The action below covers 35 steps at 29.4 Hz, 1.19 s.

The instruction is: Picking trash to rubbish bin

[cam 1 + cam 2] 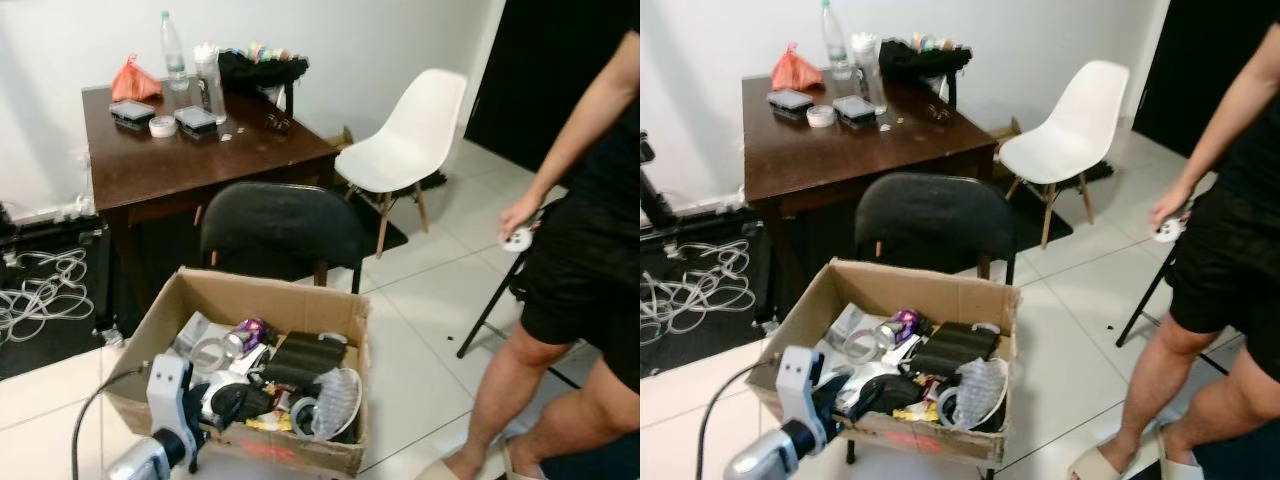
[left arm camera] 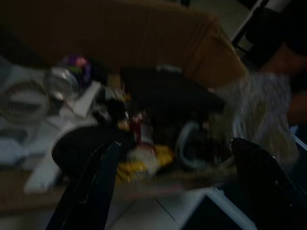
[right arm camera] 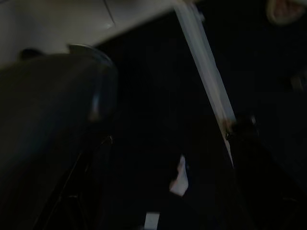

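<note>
A cardboard box (image 1: 292, 296) full of trash stands on a black chair right before me. Inside lie a purple can (image 1: 248, 333), a black folded item (image 1: 308, 358), a clear plastic container (image 1: 340, 400) and a yellow wrapper (image 2: 144, 160). My left gripper (image 1: 232, 402) reaches in over the box's near edge. Its two black fingers (image 2: 93, 187) stand wide apart with nothing between them, just above the trash. The right wrist view is very dark; my right gripper (image 3: 163, 196) hangs by a dark seat edge above the floor, its fingers faintly apart.
The black chair's back stands just behind the box, with a brown table (image 1: 200, 150) holding bottles and containers behind that. A white chair (image 1: 410, 135) is at the back right. A person (image 1: 575, 270) stands close on the right. Cables (image 1: 40, 290) lie at the left.
</note>
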{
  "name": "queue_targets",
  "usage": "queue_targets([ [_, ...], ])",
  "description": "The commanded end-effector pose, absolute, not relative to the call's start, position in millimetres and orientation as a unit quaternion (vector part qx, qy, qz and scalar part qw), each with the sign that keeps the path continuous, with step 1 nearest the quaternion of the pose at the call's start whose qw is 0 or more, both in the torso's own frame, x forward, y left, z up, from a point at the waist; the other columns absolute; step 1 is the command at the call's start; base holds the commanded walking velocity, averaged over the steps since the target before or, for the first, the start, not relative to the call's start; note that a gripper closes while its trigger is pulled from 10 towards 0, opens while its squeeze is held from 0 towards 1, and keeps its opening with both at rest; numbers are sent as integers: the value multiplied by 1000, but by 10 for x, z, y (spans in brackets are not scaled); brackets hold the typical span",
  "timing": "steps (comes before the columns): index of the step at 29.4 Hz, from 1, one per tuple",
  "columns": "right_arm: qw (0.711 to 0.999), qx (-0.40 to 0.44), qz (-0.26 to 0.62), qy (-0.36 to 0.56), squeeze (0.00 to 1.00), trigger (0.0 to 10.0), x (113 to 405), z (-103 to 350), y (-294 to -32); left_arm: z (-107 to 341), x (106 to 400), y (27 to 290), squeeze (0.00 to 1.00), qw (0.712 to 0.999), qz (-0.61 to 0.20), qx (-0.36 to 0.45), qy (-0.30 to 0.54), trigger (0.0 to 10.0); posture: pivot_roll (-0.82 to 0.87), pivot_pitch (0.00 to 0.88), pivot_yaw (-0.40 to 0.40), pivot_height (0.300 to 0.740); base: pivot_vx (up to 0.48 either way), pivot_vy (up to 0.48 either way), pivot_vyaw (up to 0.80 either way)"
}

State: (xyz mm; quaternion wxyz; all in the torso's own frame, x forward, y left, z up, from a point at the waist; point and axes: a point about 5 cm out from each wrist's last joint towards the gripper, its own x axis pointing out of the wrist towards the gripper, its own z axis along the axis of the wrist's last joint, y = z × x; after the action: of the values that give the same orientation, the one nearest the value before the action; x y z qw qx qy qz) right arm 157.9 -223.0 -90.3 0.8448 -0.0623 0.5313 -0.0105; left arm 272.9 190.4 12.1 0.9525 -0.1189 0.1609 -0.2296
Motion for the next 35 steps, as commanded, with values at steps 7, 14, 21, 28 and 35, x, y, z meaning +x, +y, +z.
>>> queue_targets([
  [7, 837, -56, 4, 544, 0, 10000, 1493, -975, -2042, -209, 2404, 2116, 0, 947, -175, -120, 241, 10000, -17, 132, 16, 740, -325, 0, 0],
  [14, 838, -54, 4, 544, 0, 10000, 1514, -967, -2045, -470, 2101, 2201, 0, 934, -127, -122, 312, 10000, -16, 139, 18, 740, -329, 0, 0],
  [21, 838, -54, 3, 543, 0, 10000, 1520, -962, -2059, -669, 1818, 2214, 0, 914, -94, -129, 374, 10000, -18, 140, 20, 740, -330, 0, 0],
  [28, 837, -54, 2, 544, 0, 10000, 1504, -962, -2089, -862, 1451, 2234, 0, 889, -46, -122, 438, 10000, -18, 139, 20, 740, -136, 0, 0],
  [35, 838, -53, 0, 543, 0, 10000, 1498, -955, -2136, -947, 1259, 2178, 0, 873, -46, -129, 467, 10000, -22, 137, 19, 740, 0, 0, 0],
])
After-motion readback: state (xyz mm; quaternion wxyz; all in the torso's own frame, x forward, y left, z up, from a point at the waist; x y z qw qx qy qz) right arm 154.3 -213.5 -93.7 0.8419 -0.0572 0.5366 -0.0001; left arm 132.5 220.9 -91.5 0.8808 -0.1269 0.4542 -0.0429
